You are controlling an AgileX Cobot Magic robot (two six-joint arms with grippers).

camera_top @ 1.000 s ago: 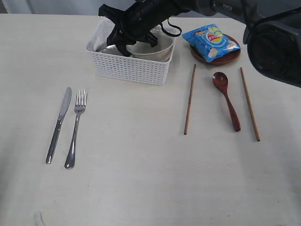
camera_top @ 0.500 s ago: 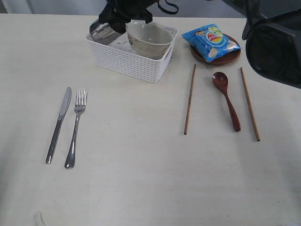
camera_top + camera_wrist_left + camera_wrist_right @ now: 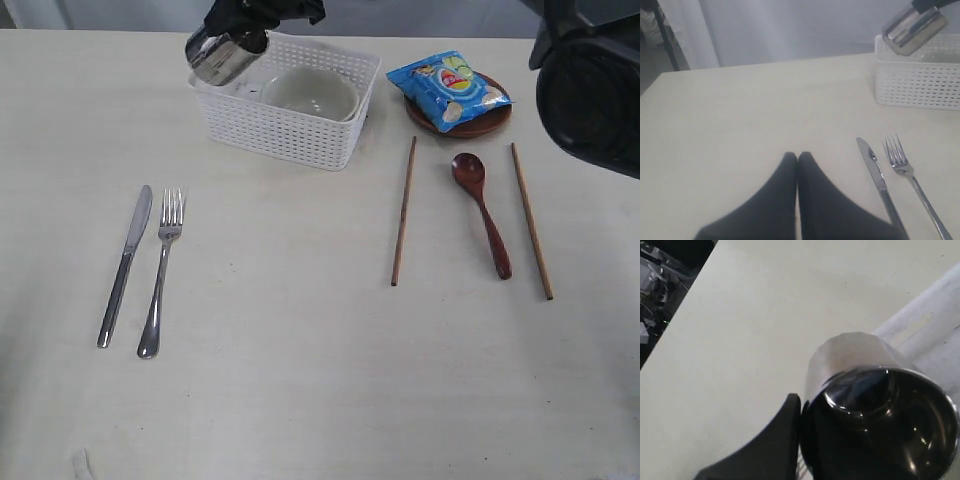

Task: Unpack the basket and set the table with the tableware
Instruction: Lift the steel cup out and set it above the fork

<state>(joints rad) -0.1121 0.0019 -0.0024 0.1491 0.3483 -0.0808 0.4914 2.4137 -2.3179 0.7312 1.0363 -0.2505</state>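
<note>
- outside view: the right gripper pinches the cup, which is tipped above the far left corner of the basket. the bowl sits inside.
- left wrist view: the left gripper is squeezed together, holding nothing, over the table.
- right wrist view: the cup's mouth faces the camera.

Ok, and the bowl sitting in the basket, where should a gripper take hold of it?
Probably the rim of the bowl, from straight above, one finger inside, one outside: it sits upright, mouth up, and the walls of the basket block a sideways approach.
</note>
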